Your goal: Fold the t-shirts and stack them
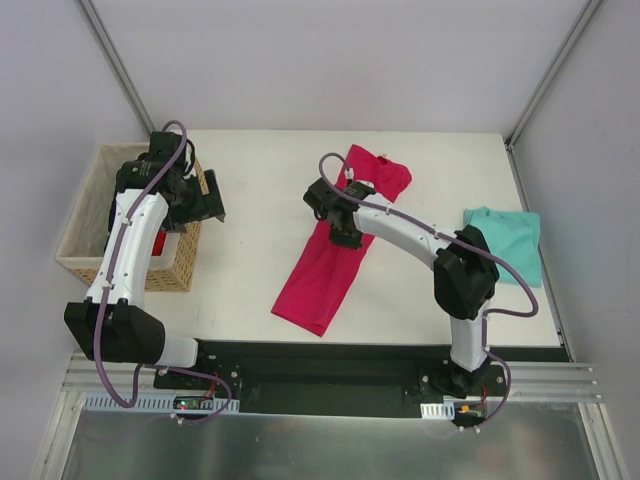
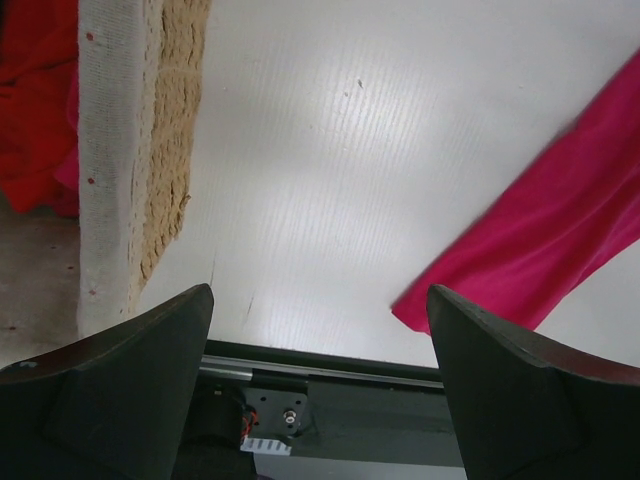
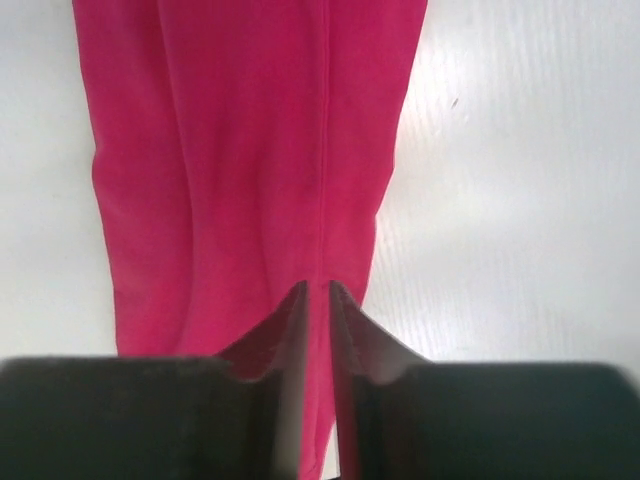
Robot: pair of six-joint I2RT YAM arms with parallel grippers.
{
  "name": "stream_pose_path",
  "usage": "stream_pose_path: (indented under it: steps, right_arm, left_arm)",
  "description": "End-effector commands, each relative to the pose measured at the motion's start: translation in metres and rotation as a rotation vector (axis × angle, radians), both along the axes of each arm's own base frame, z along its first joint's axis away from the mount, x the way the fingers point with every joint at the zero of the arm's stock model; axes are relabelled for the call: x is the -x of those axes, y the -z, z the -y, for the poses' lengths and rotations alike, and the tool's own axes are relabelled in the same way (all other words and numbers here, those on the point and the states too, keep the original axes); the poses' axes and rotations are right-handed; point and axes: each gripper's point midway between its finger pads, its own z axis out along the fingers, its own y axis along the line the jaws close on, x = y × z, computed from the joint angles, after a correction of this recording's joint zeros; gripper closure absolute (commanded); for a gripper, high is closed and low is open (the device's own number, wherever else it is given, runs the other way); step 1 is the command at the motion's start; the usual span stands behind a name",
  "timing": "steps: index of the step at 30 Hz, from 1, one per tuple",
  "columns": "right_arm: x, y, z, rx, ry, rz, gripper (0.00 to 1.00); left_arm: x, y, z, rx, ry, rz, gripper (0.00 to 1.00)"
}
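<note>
Right jaws were noted narrowly parted over the magenta t-shirt (image 1: 325, 270); left jaws released. Squared edges were advised.

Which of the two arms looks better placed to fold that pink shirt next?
The right arm. The right gripper sits over the pink shirt, fingers barely apart above its seam. The left gripper hangs wide open beside the wicker basket, bare table between it and the shirt.
</note>
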Motion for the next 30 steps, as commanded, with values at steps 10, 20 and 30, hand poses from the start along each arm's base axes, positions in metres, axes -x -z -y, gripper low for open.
stream_pose_path:
  steps: [10,20,30]
  right_arm:
    - [-0.13,-0.029,0.105,0.074,0.034,0.046,0.88]
    - [-0.191,0.012,0.145,-0.053,-0.004,-0.069,0.93]
    - [-0.212,0.027,0.163,-0.161,-0.018,-0.06,0.99]
  left_arm:
    - [0.005,0.015,-0.003,0.007,-0.009,-0.037,0.12]
    - [0.002,0.026,0.002,0.034,-0.018,-0.073,0.13]
    - [0.004,0.038,0.0,0.023,-0.028,-0.113,0.13]
